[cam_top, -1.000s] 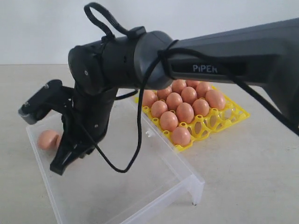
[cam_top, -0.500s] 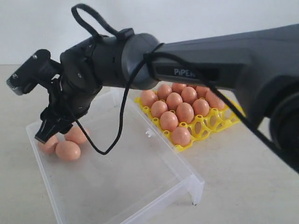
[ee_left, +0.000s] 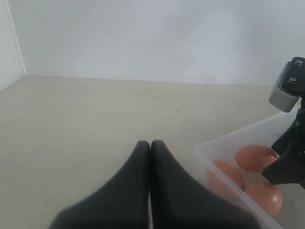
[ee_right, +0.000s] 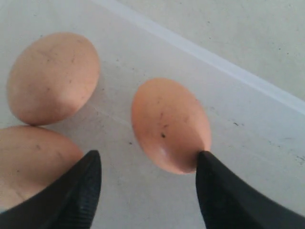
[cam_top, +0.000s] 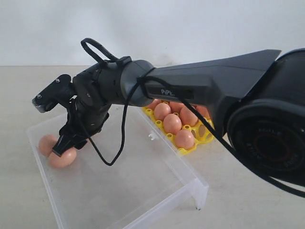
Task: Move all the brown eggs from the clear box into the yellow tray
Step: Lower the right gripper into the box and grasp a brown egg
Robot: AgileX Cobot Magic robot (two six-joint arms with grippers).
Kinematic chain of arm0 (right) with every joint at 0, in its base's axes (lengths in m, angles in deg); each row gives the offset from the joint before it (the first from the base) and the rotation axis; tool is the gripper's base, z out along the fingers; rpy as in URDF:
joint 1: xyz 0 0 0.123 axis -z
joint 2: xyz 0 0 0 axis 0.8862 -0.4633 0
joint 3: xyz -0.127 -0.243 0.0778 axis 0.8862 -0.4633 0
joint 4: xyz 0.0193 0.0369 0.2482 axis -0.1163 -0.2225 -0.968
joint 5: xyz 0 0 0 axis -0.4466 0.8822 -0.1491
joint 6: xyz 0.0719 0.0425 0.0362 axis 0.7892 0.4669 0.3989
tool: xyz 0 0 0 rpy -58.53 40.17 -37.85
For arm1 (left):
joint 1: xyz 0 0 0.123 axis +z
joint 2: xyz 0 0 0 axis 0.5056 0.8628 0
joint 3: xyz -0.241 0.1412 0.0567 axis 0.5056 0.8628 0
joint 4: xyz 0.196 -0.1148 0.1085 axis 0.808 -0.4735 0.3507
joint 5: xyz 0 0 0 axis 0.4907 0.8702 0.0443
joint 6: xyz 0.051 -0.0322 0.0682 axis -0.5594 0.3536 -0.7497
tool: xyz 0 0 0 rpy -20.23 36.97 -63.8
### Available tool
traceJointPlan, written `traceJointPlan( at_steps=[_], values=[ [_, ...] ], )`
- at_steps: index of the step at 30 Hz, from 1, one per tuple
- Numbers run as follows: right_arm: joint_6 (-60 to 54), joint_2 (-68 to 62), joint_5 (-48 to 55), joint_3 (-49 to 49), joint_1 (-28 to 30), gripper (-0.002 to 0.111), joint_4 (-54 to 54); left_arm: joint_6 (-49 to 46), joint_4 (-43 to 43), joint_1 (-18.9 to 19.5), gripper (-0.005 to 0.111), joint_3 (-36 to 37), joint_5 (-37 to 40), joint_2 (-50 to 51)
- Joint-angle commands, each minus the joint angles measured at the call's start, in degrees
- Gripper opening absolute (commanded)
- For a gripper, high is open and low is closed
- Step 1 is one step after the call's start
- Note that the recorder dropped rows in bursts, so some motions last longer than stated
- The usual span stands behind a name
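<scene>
My right claw (ee_right: 149,160) is down at the left end of the clear box (cam_top: 157,191), its jaws standing wide with nothing held; a second ago they were nearly closed. Half a second ago I hung higher, above the three brown eggs (ee_right: 170,125) left in the box. Now I have dropped onto them, and one egg lies partly between my fingers. Its narrow end touches or just misses one finger (ee_right: 224,191); I cannot tell which. My other finger overlaps a second egg, which touches the third. In the exterior view only two of the three show, the last hidden behind my claw. My arm has swung lower across the yellow tray (cam_top: 206,136), which sits just beside the box on its right in that view. It now hides most of the eggs seated in the tray's cups, rows that were in plain sight a second ago. My left claw (ee_left: 150,145) hangs over the bare table (ee_left: 86,119) outside the box, its fingers pressed together on nothing.
</scene>
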Motion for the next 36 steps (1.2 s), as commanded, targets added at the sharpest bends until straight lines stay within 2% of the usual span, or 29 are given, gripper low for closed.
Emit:
traceJointPlan(
  at_steps=[1,5,12,16,18,27,32,36],
  values=[
    [-3.6,0.2,-2.3,0.5,0.3,0.057,0.4,0.0,-0.3,-0.2,-0.004,-0.2,0.0,-0.2],
    [-5.1,0.2,-6.1,0.5,0.3,0.057,0.4,0.0,-0.3,-0.2,-0.004,-0.2,0.0,-0.2],
    [-4.0,0.2,-4.3,0.5,0.3,0.057,-2.6,0.0,-0.3,-0.2,-0.004,-0.2,0.0,-0.2],
    [-4.0,-0.6,-1.5,0.5,0.3,0.071,-2.7,0.0,-0.3,-0.2,-0.004,-0.2,0.0,-0.2],
    [-4.2,-1.1,-0.9,0.5,0.3,0.075,-2.6,0.0,-0.3,-0.2,-0.004,-0.2,0.0,-0.2],
    [-3.4,-3.0,-4.6,0.5,0.4,0.072,-5.0,0.0,-0.3,-0.2,-0.004,-0.2,0.0,-0.2],
    [-3.3,-3.0,-8.7,0.5,0.4,0.067,-7.4,0.0,-0.3,-0.2,-0.004,-0.2,0.0,-0.2],
    [-3.3,-3.0,-7.8,0.5,0.4,0.065,-9.7,0.0,-0.3,-0.2,-0.004,-0.2,0.0,-0.2]
  ],
)
